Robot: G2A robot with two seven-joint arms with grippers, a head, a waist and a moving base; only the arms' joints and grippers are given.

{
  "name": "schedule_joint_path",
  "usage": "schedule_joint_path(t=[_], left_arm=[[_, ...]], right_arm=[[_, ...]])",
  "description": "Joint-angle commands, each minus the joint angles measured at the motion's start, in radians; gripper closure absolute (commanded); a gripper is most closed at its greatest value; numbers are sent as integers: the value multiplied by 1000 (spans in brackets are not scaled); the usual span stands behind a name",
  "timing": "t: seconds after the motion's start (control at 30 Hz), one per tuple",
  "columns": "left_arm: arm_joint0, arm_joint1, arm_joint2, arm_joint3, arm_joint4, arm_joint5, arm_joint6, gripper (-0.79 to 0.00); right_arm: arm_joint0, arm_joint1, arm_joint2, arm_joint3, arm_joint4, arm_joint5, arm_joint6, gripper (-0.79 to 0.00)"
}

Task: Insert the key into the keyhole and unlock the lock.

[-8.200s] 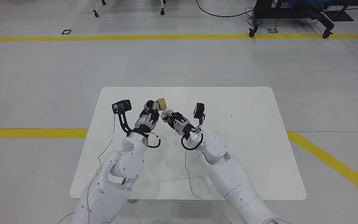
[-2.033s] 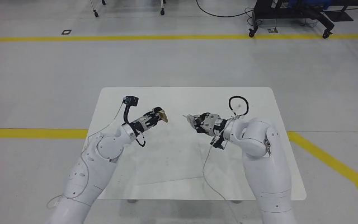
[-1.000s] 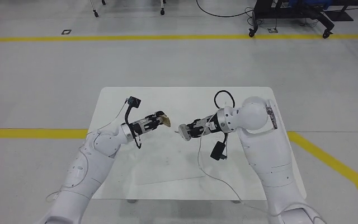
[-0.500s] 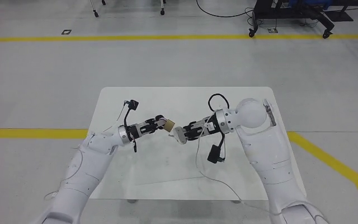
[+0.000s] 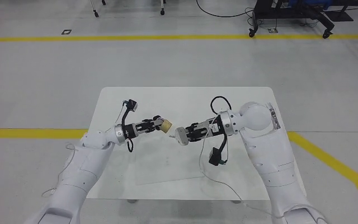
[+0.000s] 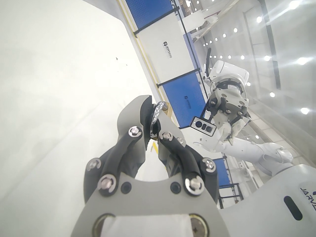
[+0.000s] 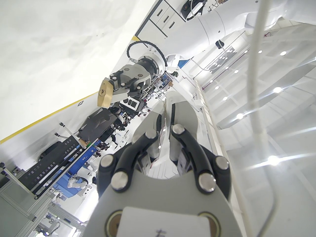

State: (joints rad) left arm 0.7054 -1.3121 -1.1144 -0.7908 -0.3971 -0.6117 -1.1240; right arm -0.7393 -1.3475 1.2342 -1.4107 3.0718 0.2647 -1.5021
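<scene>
Top view: I read the task as at the approach stage. Both parts are picked up and held above the table (image 5: 246,168). The key is not yet in the keyhole and the lock (image 5: 163,124) has not been opened. Alignment, insertion and the turn remain.

Lock: the left gripper (image 5: 154,124) is clamped on the shackle end. The brass body projects past the fingertips toward the other arm. In the left wrist view, the shackle of the lock (image 6: 156,113) sits between the fingers (image 6: 138,110).

Key: the right gripper (image 7: 167,114) has its fingers drawn nearly together on a thin metal strip seen edge-on. I take this strip for the key (image 7: 164,120).

Arm pose:
1. Both forearms reach inward over the middle of the table, and the right gripper (image 5: 182,135) points at the left gripper from near by.
2. The two tips are near but apart, with a visible gap between lock and key.
3. The right tip sits slightly nearer the robot than the lock, so the two axes look offset, not in line.

In the right wrist view, the lock (image 7: 105,94) presents one brass face with a dark mark. I cannot confirm that this mark is the keyhole.
</scene>
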Motion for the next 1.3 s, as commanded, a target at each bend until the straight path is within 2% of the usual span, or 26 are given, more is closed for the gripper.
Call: schedule_joint_path(t=[0.0, 0.17, 0.27, 0.47, 0.67, 0.8, 1.0, 1.27], left_arm=[[3, -2, -9, 4, -220, 141, -101, 0], [-28, -18, -9, 87, -434, 409, -271, 0], [-56, -26, -9, 145, -485, 481, -288, 0], [-96, -43, 27, 202, -432, 430, -277, 0], [-115, -51, 25, 234, -436, 361, -271, 0], [-117, -52, 21, 239, -416, 296, -257, 0], [-112, -51, 15, 234, -390, 232, -222, 0], [-105, -51, 13, 224, -361, 221, -201, 0]], right_arm=[[-18, -15, 11, 3, 0, -38, 25, 0], [-63, -85, 127, 13, 0, -83, -34, 0], [-102, -133, 199, -13, 0, -100, -34, 0], [-98, -198, 283, 32, 0, -236, -34, 0], [-54, -219, 293, 123, 0, -283, -34, 0], [-55, -210, 286, 135, 0, -311, -34, 0], [-60, -174, 271, 134, 0, -382, -34, 0], [-55, -128, 216, 131, 0, -432, -34, 0]])
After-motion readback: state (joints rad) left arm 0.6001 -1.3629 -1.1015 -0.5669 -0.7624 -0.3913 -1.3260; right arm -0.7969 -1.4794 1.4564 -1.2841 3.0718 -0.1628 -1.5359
